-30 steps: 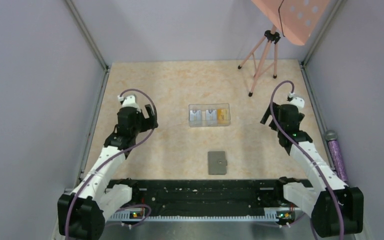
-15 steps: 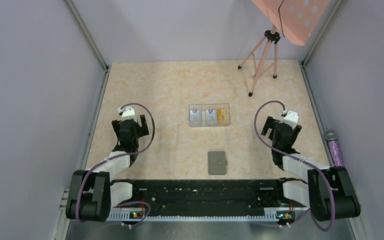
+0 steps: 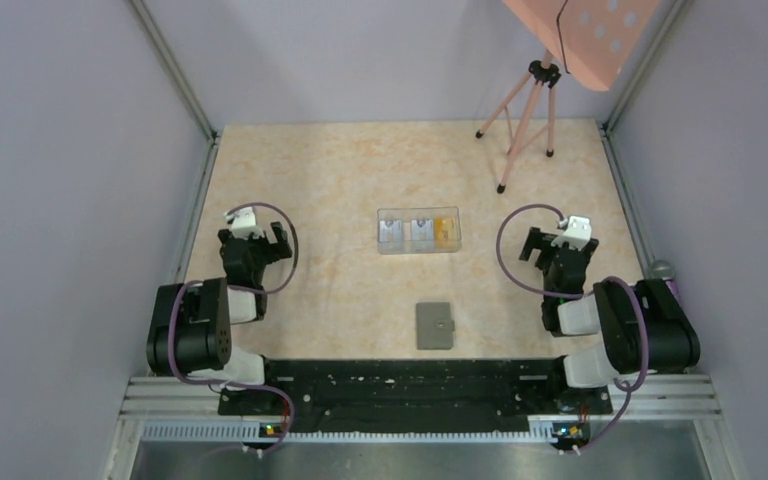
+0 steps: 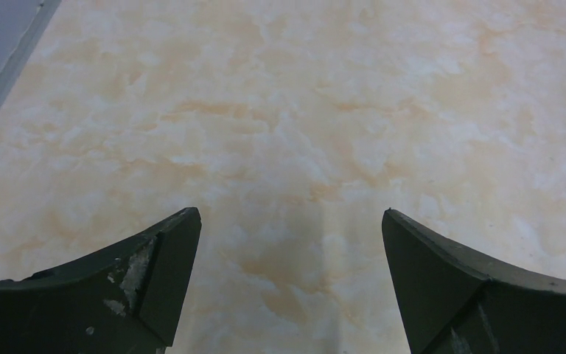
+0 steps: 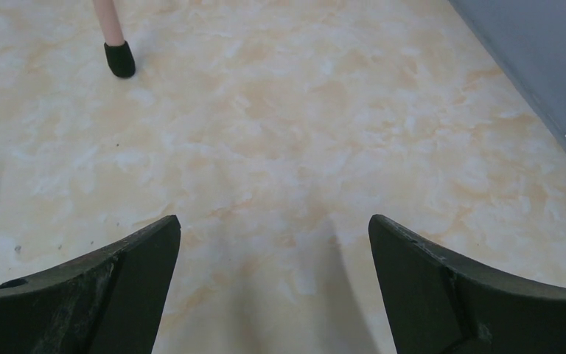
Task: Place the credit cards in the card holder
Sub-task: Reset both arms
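Cards (image 3: 418,232) sit in clear tray (image 3: 418,249) beyond grey card holder (image 3: 434,326), which lies shut; holder contents unseen. Both grippers (image 4: 287,276) (image 5: 273,284) wide open, empty.

Cards (image 3: 418,231): two gray ones and one orange one, standing side by side in a clear box in the middle of the table.
Card holder (image 3: 434,326): gray, flat, shut, lying just in front of the box.
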